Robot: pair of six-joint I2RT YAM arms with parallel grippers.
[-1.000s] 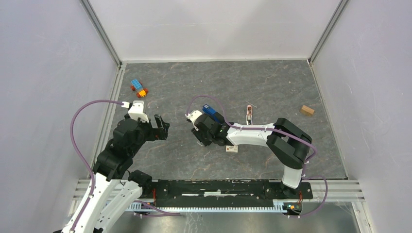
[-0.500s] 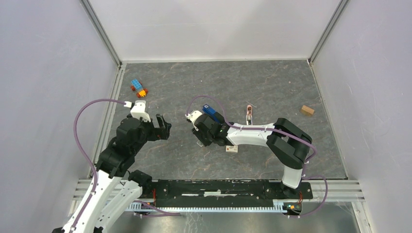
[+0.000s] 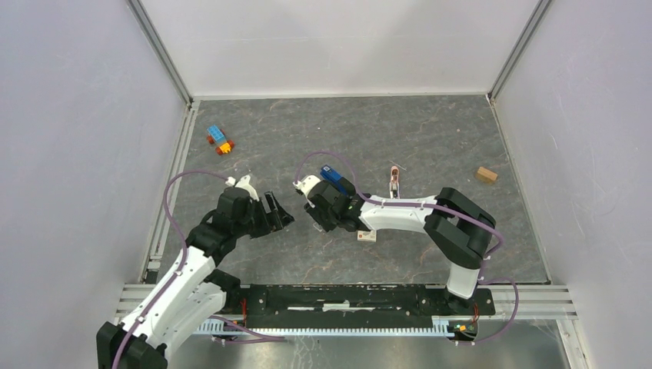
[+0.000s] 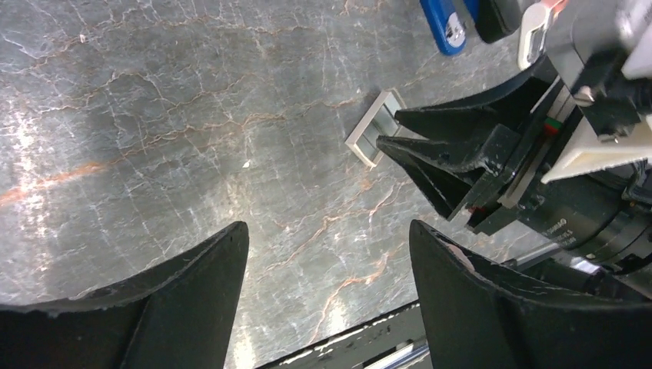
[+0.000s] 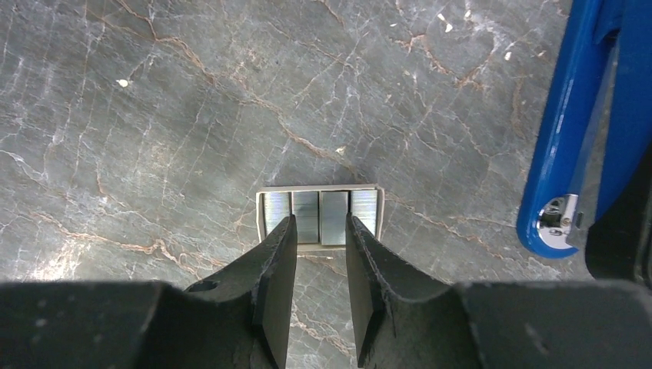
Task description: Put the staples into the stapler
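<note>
Staples [image 5: 320, 217] lie near stapler [image 5: 565, 131]; right fingers [image 5: 277, 284] slightly parted over their edge, left fingers [image 4: 192, 300] wide.

One camera overlooks me from above and behind; both wrist cameras stare closely down, sharing the staples [image 5: 321, 207] at my right gripper [image 5: 321, 227]

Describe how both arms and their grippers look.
The left arm and right arm share white links, bulky black joints and a thin purple cable looping to each wrist. The left gripper and right gripper each have two matte black fingers that taper to blunt tips.
</note>
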